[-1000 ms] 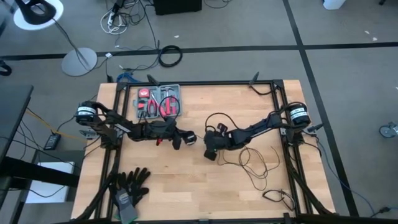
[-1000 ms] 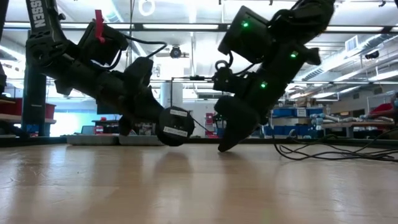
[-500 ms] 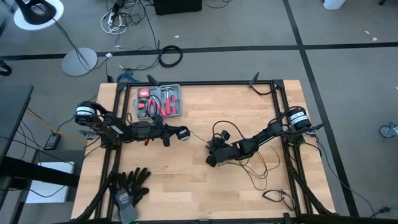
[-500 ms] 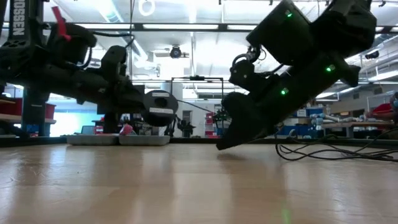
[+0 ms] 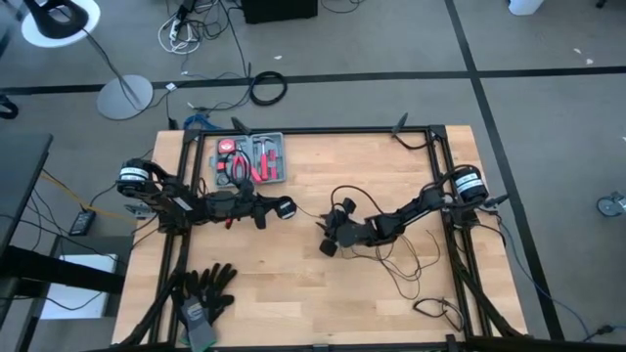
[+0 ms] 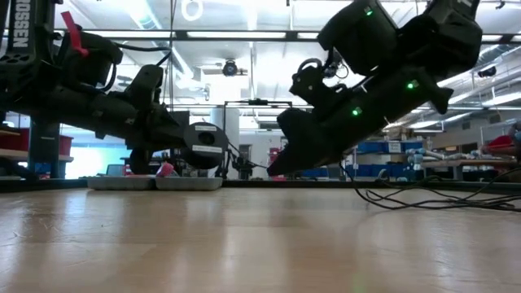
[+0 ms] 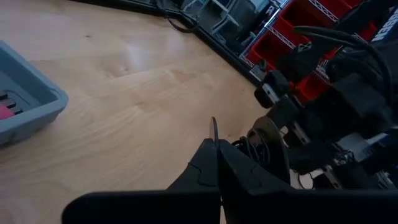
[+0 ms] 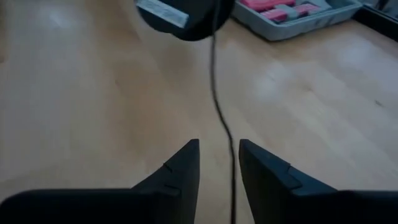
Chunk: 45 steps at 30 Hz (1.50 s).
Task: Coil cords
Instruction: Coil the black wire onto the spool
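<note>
Cords (image 5: 406,256) are lying in loose loops on the wooden surface (image 5: 323,303) near the right arm, seen from above; one strand is running to a round puck (image 5: 285,207) at the left end effector (image 5: 277,208), which is clamped on it. Level view: the puck (image 6: 204,145) is hanging above the surface. Right wrist view: the right end effector (image 8: 217,163) is standing slightly apart around the strand (image 8: 219,106).
</note>
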Each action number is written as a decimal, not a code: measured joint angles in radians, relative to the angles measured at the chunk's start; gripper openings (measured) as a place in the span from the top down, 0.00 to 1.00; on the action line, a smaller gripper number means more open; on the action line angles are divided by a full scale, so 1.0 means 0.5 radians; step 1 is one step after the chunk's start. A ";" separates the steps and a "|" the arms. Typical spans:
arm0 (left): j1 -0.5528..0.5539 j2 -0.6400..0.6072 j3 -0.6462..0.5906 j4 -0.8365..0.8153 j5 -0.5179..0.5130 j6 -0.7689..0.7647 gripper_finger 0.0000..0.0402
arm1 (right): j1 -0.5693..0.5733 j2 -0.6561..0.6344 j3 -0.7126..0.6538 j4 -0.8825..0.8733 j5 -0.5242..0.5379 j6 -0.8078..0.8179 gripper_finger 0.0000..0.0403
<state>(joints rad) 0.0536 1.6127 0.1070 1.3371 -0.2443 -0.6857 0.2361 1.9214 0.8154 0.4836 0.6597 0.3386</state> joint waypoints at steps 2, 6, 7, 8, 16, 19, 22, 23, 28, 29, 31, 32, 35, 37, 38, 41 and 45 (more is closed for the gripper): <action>0.000 0.000 0.000 0.000 0.000 0.000 1.00 | -0.019 0.000 0.000 -0.002 0.001 0.001 0.73; 0.000 0.000 0.000 0.000 0.000 0.001 1.00 | -0.034 0.000 0.000 -0.002 0.005 0.001 0.77; 0.000 0.000 0.000 0.000 0.000 0.002 1.00 | -0.033 0.000 0.000 -0.002 0.004 0.001 0.79; 0.000 0.000 0.000 0.000 0.000 0.003 1.00 | -0.033 0.000 0.001 -0.010 0.003 0.003 0.80; 0.000 0.000 0.000 0.000 -0.045 0.005 1.00 | -0.012 -0.003 0.002 -0.078 -0.050 0.156 0.99; -0.001 0.001 0.007 0.005 -0.081 0.002 1.00 | -0.005 -0.003 0.004 -0.077 -0.144 0.235 0.99; -0.001 0.002 0.048 0.003 -0.077 -0.005 1.00 | -0.023 0.012 0.009 -0.086 -0.228 0.332 0.99; -0.001 0.002 0.070 0.006 -0.061 -0.007 1.00 | -0.038 0.012 0.008 -0.091 -0.261 0.366 1.00; -0.002 0.002 0.207 -0.006 -0.060 -0.013 1.00 | -0.097 0.014 0.091 -0.114 -0.380 0.313 1.00; -0.002 0.002 0.241 -0.026 -0.080 -0.012 1.00 | -0.108 0.014 0.135 -0.140 -0.408 0.284 1.00; -0.002 0.002 0.313 -0.123 -0.128 0.001 1.00 | -0.119 0.048 0.221 -0.191 -0.434 0.200 1.00; -0.002 0.002 0.357 -0.209 -0.160 0.006 1.00 | -0.124 0.057 0.248 -0.230 -0.456 0.139 1.00; -0.002 0.002 0.503 -0.519 -0.217 0.069 1.00 | -0.141 0.117 0.366 -0.223 -0.549 0.013 1.00; -0.002 0.002 0.618 -0.762 -0.225 0.145 1.00 | -0.150 0.122 0.420 -0.292 -0.587 -0.066 1.00; -0.003 0.002 0.675 -0.885 -0.225 0.179 1.00 | -0.151 0.126 0.443 -0.312 -0.593 -0.095 1.00; -0.017 0.002 0.824 -1.249 -0.205 0.270 1.00 | -0.158 0.112 0.465 -0.351 -0.582 -0.185 1.00; -0.053 0.001 0.960 -1.579 -0.180 0.388 1.00 | -0.177 0.039 0.468 -0.436 -0.570 -0.212 1.00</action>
<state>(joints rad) 0.0273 1.6131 0.5870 0.5475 -0.3343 -0.4918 0.1476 1.9411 1.0492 0.2657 0.3745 0.2325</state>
